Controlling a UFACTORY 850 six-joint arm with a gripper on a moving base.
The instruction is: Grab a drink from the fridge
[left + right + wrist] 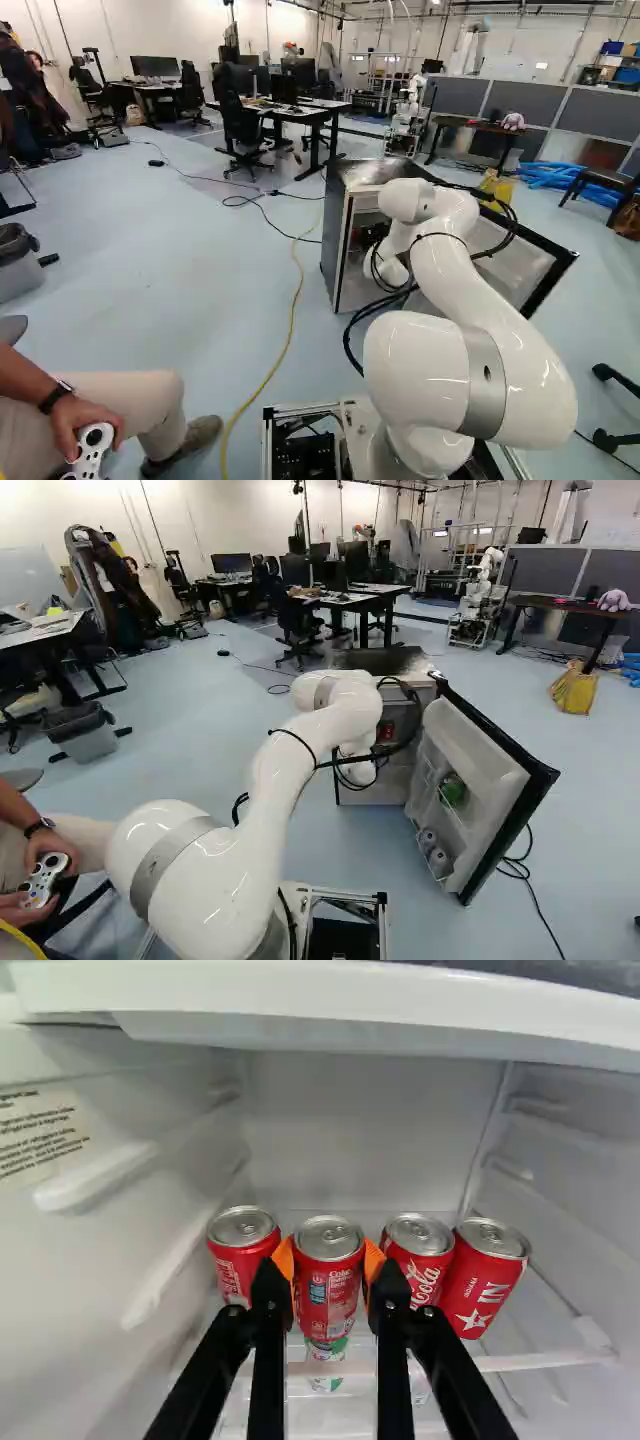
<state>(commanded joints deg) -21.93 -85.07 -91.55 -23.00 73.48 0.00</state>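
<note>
- Wrist view, nearest me: the black two-finger gripper (328,1266) has its orange pads (284,1258) pressed to opposite sides of a red aluminium drink can (330,1285), holding it inside the fridge; I can't tell whether its base touches the shelf.
- Beyond one finger stands a second red can (243,1255); beyond the other, two more red cans (418,1260) (488,1278) sit side by side.
- Under them runs a clear shelf with a pale front edge (530,1361), and a green-and-white can (327,1352) shows below it.
- Right base view: the glossy white arm (290,760) reaches up and forward into the dark-topped fridge (380,660).
- Its black-edged, white-lined door (468,742) hangs open, with a green item (453,791) in the racks.
- Farther off, a yellow bag (573,690) sits on the floor, and another robot (478,605) stands near a dark table (565,604).
</note>
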